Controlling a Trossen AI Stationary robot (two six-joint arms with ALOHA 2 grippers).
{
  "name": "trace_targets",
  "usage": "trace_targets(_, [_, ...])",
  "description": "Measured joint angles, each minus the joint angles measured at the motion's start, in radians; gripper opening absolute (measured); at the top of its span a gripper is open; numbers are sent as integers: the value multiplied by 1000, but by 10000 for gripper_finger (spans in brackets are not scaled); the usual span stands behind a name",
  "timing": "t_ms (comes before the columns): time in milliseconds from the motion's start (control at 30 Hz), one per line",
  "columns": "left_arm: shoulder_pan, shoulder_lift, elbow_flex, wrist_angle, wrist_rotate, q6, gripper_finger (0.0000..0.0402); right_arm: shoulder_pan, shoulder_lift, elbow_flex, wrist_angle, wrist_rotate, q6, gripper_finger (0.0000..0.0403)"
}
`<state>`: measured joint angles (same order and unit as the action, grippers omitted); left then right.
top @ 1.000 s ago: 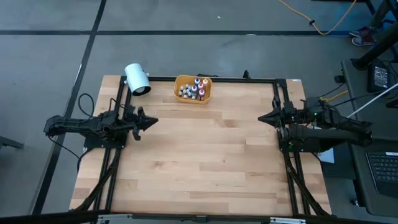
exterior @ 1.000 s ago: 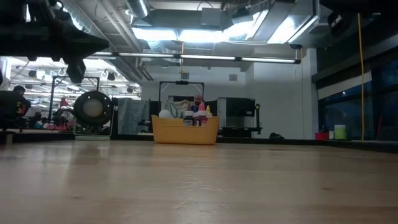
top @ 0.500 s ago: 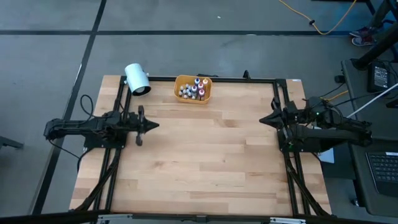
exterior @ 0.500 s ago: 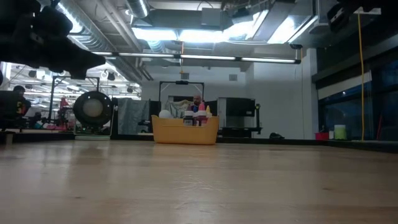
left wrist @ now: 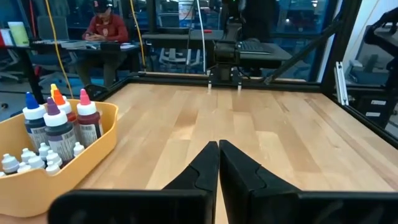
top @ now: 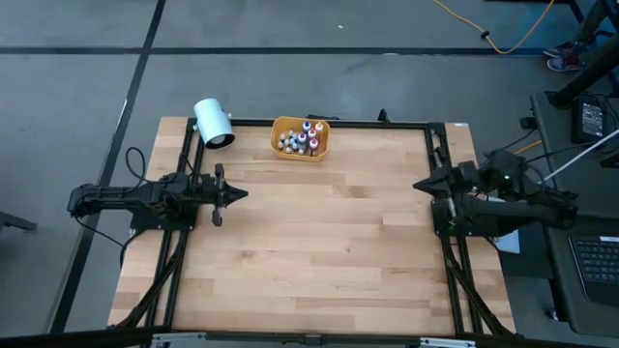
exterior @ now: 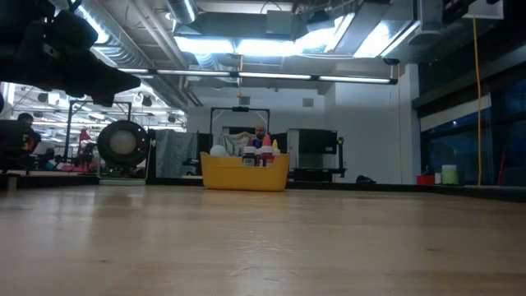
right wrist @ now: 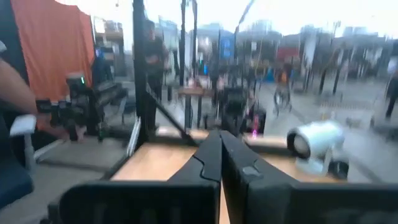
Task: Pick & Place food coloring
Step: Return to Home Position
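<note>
The food coloring bottles (top: 301, 139) stand and lie together inside a yellow-orange bin (top: 278, 130) at the table's far edge. The left wrist view shows tall ones with blue, orange, purple and pink caps (left wrist: 60, 122) and tiny white-capped ones (left wrist: 26, 160); in the low view they poke above the bin (exterior: 257, 151). My left gripper (top: 242, 194) hangs shut above the table's left side, pointing right, well short of the bin (left wrist: 93, 146). My right gripper (top: 417, 184) is shut at the right side, pointing left. Both touch nothing.
A big white cylinder (top: 213, 123) lies at the table's far left corner, left of the bin. Dark frame rails (top: 387, 123) run along the table's edges. The bare wooden top (top: 319, 242) spreads between the arms. A person (left wrist: 106, 25) sits beyond the table.
My left gripper has rolled about its own axis while staying in place above the table's left side. My right gripper has drawn back a little toward the table's right edge. The bin and bottles have kept still.
</note>
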<state>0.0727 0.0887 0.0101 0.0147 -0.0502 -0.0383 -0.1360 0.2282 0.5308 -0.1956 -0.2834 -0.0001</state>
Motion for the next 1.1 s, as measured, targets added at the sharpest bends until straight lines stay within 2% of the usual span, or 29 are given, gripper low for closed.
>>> trace_targets(100, [0,0,0,0,0,0,6,5,-92,-81,79,0,-8,3])
trace_targets(233, [0,0,0,0,0,0,7,19,-229,-283,225,5,29,2])
trace_targets(400, [0,2,-1,5,-5,0,10,54,-184,-509,610,17,75,2])
trace_targets(667, [0,9,-1,5,-9,0,6,149,-182,-524,436,82,-52,1])
trace_targets(867, [0,8,-1,12,-10,0,11,161,-182,-524,379,106,-41,1])
trace_targets(967, [0,9,-1,10,-10,-1,12,161,-181,-524,363,108,-119,8])
trace_targets(1100, [0,9,-1,11,-10,-1,12,161,-180,-524,284,167,-214,28])
